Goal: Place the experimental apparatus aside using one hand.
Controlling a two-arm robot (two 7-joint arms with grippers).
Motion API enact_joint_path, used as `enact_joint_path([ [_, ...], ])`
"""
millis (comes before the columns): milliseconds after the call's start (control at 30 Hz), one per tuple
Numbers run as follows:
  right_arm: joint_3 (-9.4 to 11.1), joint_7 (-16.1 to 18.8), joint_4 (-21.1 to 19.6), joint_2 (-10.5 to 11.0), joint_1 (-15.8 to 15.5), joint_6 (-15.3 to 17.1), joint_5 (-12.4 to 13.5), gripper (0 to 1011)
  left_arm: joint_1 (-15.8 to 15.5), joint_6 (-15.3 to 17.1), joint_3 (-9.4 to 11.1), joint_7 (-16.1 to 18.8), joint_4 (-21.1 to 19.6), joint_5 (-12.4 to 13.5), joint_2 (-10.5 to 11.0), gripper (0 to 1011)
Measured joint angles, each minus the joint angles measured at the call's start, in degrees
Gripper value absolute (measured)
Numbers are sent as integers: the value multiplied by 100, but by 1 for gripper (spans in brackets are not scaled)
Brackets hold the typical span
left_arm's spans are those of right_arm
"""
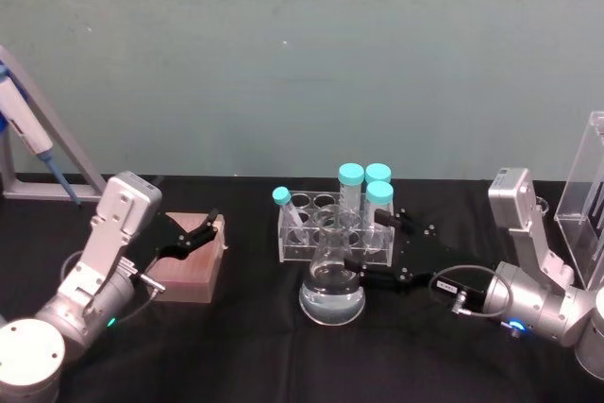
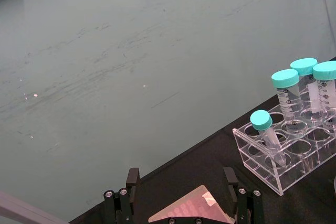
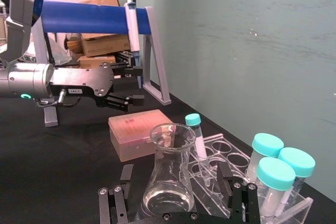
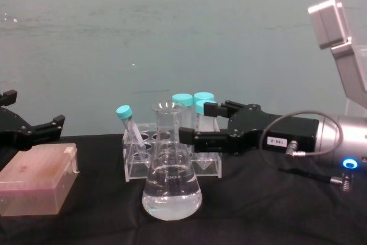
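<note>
A conical flask (image 1: 332,292) with clear liquid stands on the black table, just in front of a clear tube rack (image 1: 300,233). My right gripper (image 1: 363,247) is open, and its jaws reach toward the flask (image 3: 169,182) from the right, at neck height (image 4: 170,136). I cannot tell whether they touch the glass. A tall acrylic stand (image 1: 587,191) is at the far right edge. My left gripper (image 1: 203,233) hangs open over a pink box (image 1: 193,261) at the left.
The rack (image 4: 137,159) holds several teal-capped tubes (image 4: 195,104) right behind the flask. A grey pipette stand (image 1: 38,143) with a blue pipette stands at the far left. Bare black cloth (image 1: 245,346) lies in front of the flask.
</note>
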Motion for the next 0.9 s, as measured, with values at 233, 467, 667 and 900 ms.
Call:
enact_joint_path([
  [233,-111,60,149,-34,115,-40,54,1000,0,0,0,0,0,0,0,1000],
  [467,-207,86,332,-96,261,-135,65,1000,0,0,0,0,0,0,0,1000],
  [667,-264,111,439,-151,351,-156,71,1000,0,0,0,0,0,0,0,1000],
  [900,-315,126,593,-220,445,-152,73,1000,0,0,0,0,0,0,0,1000],
])
